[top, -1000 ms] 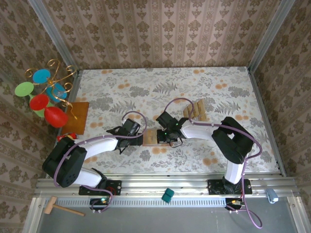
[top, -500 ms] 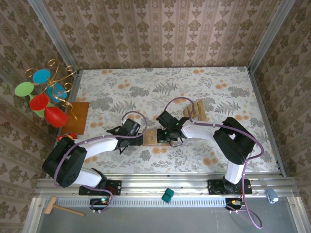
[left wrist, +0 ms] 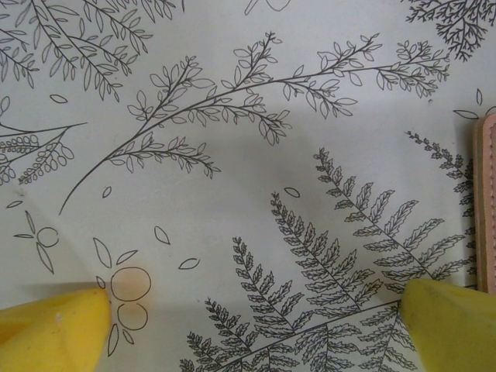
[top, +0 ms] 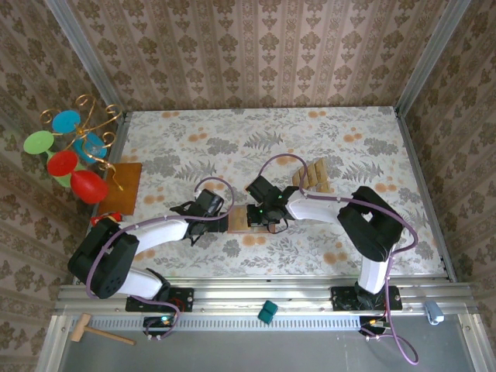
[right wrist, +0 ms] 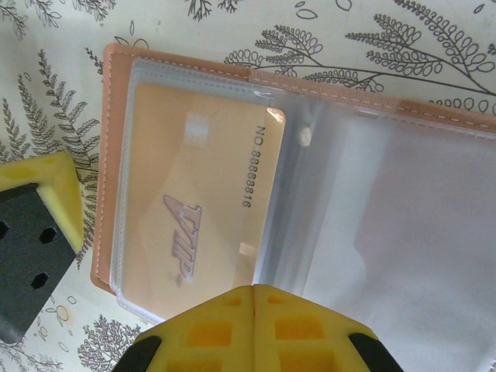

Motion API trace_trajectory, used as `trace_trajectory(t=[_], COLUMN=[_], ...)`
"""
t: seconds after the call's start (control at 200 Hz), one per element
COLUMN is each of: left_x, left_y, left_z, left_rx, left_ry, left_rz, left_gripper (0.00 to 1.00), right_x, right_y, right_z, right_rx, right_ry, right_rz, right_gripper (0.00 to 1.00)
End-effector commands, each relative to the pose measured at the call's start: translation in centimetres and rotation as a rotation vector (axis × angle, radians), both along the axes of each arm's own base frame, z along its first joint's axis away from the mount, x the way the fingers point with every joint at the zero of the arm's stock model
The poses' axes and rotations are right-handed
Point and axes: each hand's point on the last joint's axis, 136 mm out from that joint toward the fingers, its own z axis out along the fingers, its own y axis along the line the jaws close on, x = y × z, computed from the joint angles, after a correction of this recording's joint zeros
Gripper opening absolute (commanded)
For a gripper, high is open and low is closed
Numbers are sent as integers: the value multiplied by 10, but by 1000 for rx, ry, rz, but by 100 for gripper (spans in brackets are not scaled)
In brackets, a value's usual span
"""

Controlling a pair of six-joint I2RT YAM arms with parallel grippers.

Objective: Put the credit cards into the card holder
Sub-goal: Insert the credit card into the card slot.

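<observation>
The card holder (top: 239, 220) lies open on the floral table between both grippers. In the right wrist view its tan inner face (right wrist: 108, 155) carries clear plastic sleeves, and one gold card (right wrist: 201, 209) marked "VIP" sits inside the left sleeve. My right gripper (right wrist: 253, 291) is shut, its yellow tips at the edge of a raised clear sleeve; I cannot tell if the sleeve is pinched. From above, the right gripper (top: 258, 211) hangs over the holder. Several loose credit cards (top: 312, 175) lie fanned behind it. My left gripper (left wrist: 256, 325) is open over bare cloth beside the holder's edge (left wrist: 487, 201).
An orange-brown board (top: 124, 188) with a gold wire stand (top: 77, 147) of coloured discs stands at the far left. A teal block (top: 267, 311) and a wooden mallet (top: 97, 332) lie off the table's front rail. Patterned walls close three sides.
The right gripper has crept a little to the left over the holder. The left arm has stayed where it was.
</observation>
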Motion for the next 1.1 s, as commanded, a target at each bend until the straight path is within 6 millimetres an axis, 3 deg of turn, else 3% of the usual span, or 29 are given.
trace_trajectory(t=[0.0,1.095], left_x=[-20,-25], left_y=[-14,-27], left_z=[-29,-39], left_rx=[-48,-67], left_ry=[114,132], left_rz=[-56,-80], left_gripper=[98,98], right_x=[-2,1], right_y=[2,28], right_z=[-4,-7], right_rx=[-11,48], right_ry=[18,45], right_rz=[-5,16], right_gripper=[0,0])
